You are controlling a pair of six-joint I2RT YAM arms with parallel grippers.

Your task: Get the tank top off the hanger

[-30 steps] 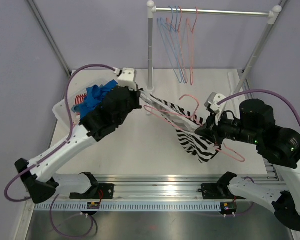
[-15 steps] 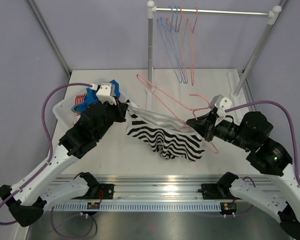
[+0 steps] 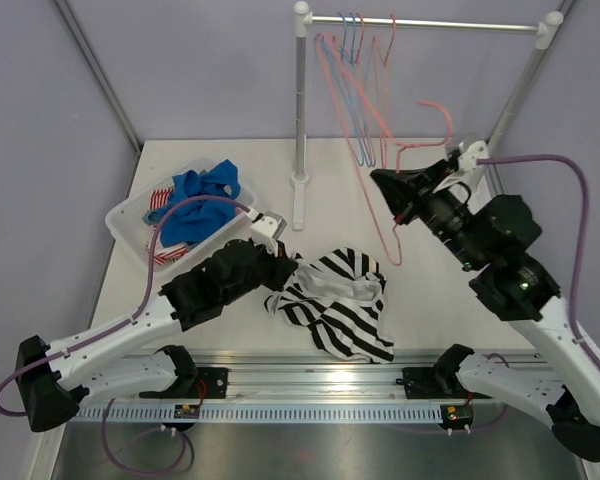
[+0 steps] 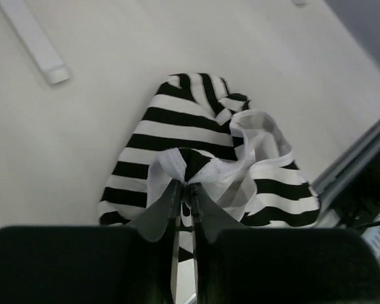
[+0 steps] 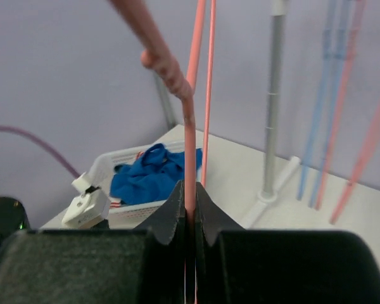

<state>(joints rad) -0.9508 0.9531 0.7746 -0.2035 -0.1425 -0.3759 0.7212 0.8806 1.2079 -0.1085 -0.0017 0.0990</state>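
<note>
Under left claw: black-and-white striped tank top lies in a crumpled heap on the table, mostly ahead of the fingertips and spreading toward the near rail. Left claw is low over the cloth, fingers almost together, pinching the white trim, which tents up at the tips.

Right claw is raised, well apart from the tank top, closed on a pink wire hanger. Wire runs straight up between the fingers in the wrist view. Hanger is bare, no fabric on it, clear of the table.

Beyond right claw: clothes rack rail with blue and pink hangers hanging off it. Rack post stands between the two claws, further back.

Behind left claw, at the far left of the table: clear plastic bin holding a blue garment and something red-striped.
</note>
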